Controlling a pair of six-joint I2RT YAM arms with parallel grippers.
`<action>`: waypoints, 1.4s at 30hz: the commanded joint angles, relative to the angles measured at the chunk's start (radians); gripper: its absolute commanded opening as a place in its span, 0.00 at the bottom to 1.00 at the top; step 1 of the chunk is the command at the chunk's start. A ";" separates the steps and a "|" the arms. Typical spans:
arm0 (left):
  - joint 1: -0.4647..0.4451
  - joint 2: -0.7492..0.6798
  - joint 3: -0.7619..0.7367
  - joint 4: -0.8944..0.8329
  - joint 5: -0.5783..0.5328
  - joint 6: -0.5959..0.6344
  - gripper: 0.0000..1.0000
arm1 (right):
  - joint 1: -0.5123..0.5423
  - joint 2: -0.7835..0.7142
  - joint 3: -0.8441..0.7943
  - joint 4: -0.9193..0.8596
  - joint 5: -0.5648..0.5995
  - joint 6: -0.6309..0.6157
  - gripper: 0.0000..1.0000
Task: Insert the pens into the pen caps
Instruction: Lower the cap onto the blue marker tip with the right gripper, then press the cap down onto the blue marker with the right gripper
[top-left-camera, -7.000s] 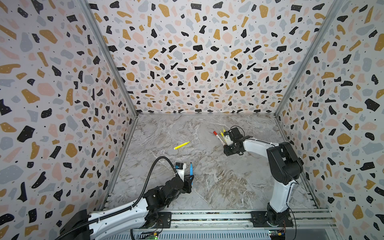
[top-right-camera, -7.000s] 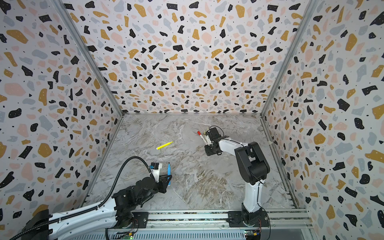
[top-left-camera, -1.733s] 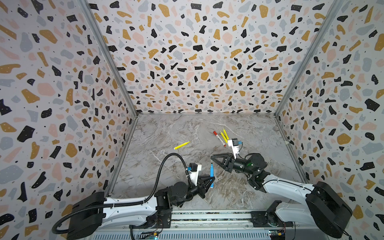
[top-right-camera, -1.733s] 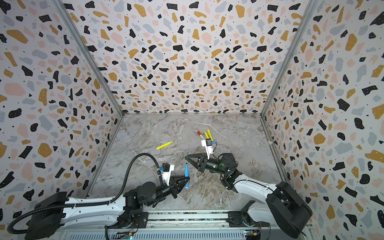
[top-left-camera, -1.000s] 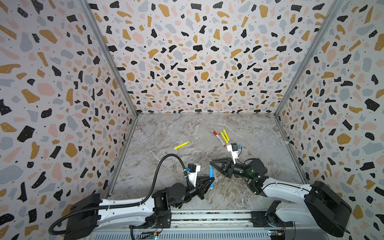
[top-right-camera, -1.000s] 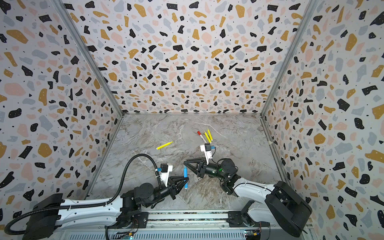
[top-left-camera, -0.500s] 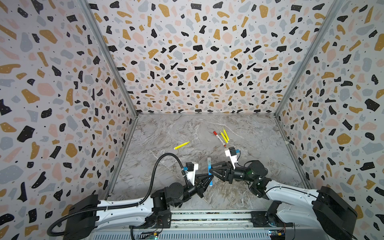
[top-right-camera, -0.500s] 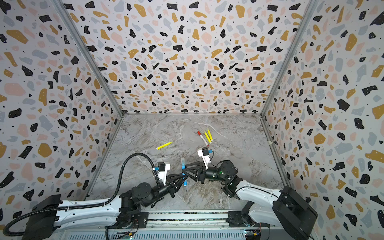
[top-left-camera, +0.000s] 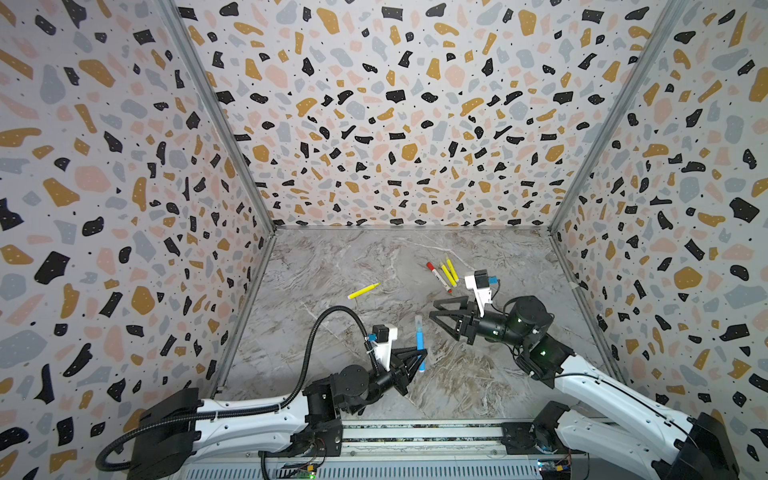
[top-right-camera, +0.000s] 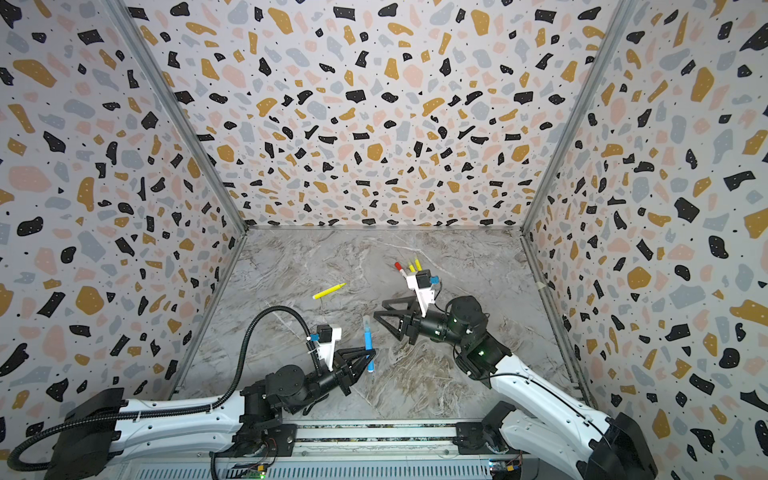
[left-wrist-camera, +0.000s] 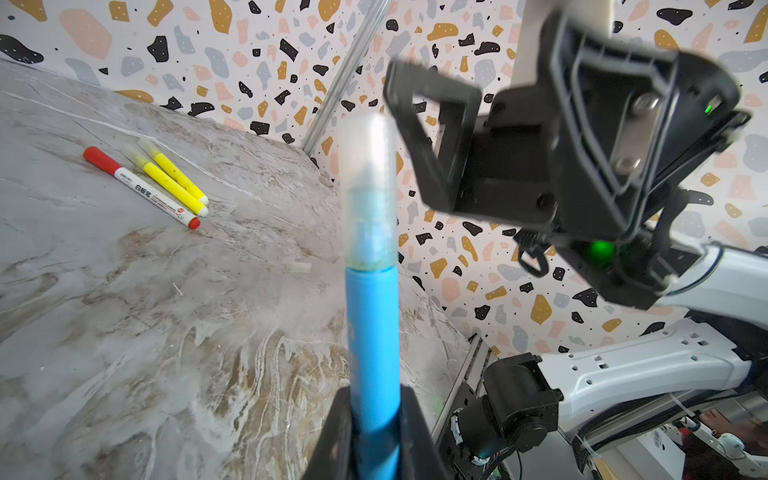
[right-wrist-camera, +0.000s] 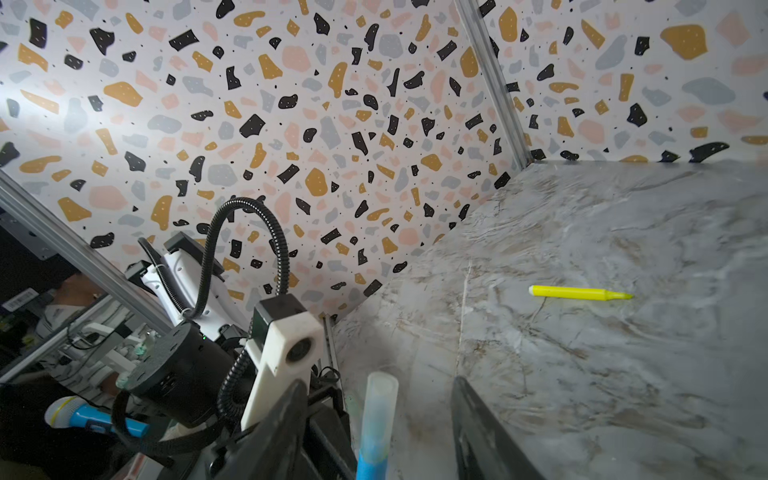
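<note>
The left gripper (top-left-camera: 422, 356) is clamped on the lower barrel of the blue pen (top-left-camera: 420, 341), holding it upright, and the clear cap (top-left-camera: 418, 323) is seated on the upper end! The right gripper (top-left-camera: 433, 309) hangs just beside that cap, jaws spread, gripping nothing. Beyond it lie two yellow pens (top-left-camera: 449, 275) and the red-ended pen (top-left-camera: 439, 277), side by side. The lone yellow pen (top-left-camera: 363, 291) lies well away from both grippers.
</note>
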 joint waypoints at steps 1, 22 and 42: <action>0.003 0.005 0.011 0.045 0.010 0.020 0.04 | 0.003 0.054 0.094 -0.158 -0.036 -0.083 0.54; 0.002 0.000 0.025 0.017 0.019 0.028 0.04 | 0.087 0.190 0.183 -0.251 -0.047 -0.156 0.24; 0.026 -0.177 0.149 -0.035 0.000 0.110 0.00 | 0.320 0.076 -0.308 0.019 0.100 -0.008 0.00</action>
